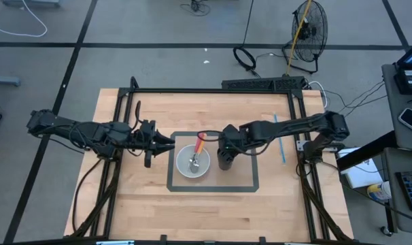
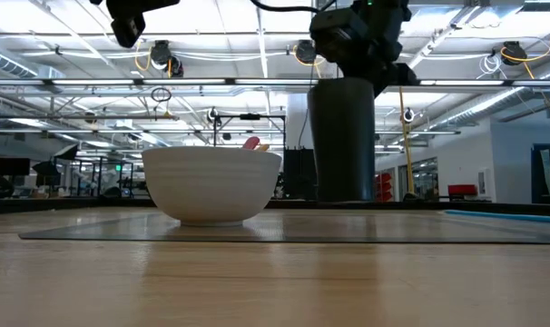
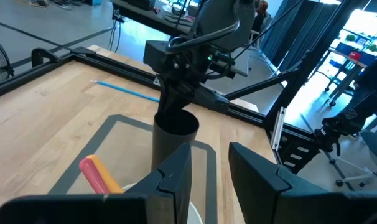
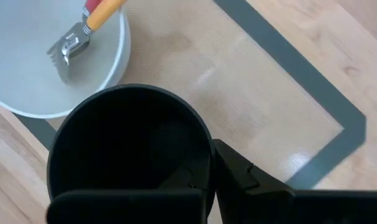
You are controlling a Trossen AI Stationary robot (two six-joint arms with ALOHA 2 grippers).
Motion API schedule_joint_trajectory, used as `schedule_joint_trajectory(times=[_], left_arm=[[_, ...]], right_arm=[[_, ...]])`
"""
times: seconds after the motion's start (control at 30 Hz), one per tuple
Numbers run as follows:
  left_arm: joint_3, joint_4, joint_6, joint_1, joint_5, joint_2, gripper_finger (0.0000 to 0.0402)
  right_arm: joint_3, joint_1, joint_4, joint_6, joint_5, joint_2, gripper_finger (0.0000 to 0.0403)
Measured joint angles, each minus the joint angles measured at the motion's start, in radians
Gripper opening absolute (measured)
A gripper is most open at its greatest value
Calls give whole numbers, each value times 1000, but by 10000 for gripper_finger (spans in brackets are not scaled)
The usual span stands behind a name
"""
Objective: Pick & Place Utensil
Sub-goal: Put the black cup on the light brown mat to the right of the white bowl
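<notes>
no readable text, labels, brands, numbers or signs in any view.
</notes>
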Motion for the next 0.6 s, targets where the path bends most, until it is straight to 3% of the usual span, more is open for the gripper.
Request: schedule_joint_trajectory(times=[0.3,0.6], left_arm=[[0,-8,-4,-1,0,0,113],[0,-12,-4,-1,0,0,113]], right_arm=[[-35,-6,3,-8,78,4,3],[-116,-12,79,20,65,-6,4]])
